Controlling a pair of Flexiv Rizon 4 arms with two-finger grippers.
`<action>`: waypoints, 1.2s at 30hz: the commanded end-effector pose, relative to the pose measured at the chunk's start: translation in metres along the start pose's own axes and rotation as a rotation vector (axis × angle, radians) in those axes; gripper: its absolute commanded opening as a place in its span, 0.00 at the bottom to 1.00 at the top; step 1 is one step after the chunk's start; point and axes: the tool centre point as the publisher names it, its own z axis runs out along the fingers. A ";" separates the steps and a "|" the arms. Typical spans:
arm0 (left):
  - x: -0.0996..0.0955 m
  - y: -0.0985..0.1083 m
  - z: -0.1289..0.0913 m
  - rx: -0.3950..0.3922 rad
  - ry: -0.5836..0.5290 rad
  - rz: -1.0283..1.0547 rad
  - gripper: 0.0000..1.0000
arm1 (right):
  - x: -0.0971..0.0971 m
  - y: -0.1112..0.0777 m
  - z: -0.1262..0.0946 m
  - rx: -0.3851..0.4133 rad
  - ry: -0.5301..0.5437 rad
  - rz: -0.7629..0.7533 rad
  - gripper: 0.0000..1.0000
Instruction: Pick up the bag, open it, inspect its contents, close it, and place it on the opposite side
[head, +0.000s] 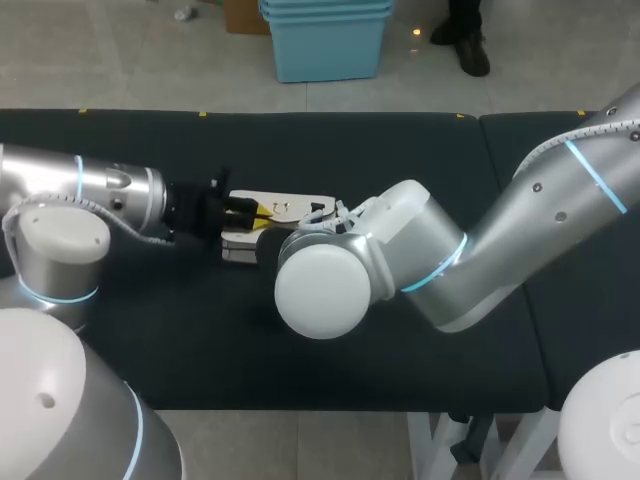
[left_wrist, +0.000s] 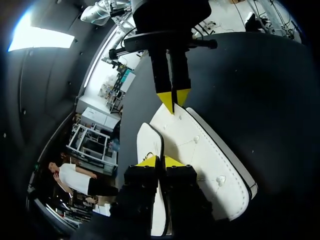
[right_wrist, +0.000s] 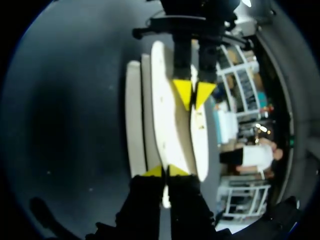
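Two end effectors are gripping the white bag at once, one at each end. The left end effector is pinching a thin flap edge at its own end of the bag, yellow tips pressed almost together with white material between them. The right end effector is pinching the opposite end in the same way, tips closed to a narrow point on the bag. The bag is sitting near the middle of the dark tabletop, between the two wrists (whether it is resting on the surface or raised just off it cannot be determined).

Task status, as a judgement: the pick-up grasp is in place and the opening step appears to be under way, since the right wrist view is showing several white layers standing apart rather than lying flat as one. The interior is not showing in any view, so inspection is not yet done. Closing and placement on the opposite side are outstanding.

Arm pose: the left arm is entering low from the left, its wrist lying roughly level along the tabletop toward the bag. The right arm is entering from the right and folding down at the elbow, its large wrist joint covering its own end effector in the head view. The two end effectors are facing each other along the bag's length.
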 end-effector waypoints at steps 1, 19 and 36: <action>0.000 0.006 -0.001 0.009 0.006 -0.004 0.00 | 0.001 0.001 0.002 0.003 -0.004 0.001 0.00; 0.010 0.001 0.004 0.028 0.094 0.014 0.00 | 0.001 0.001 0.002 0.003 -0.004 0.001 0.00; 0.001 0.012 0.009 0.033 0.066 -0.024 0.00 | 0.001 0.001 0.002 0.003 -0.004 0.001 0.00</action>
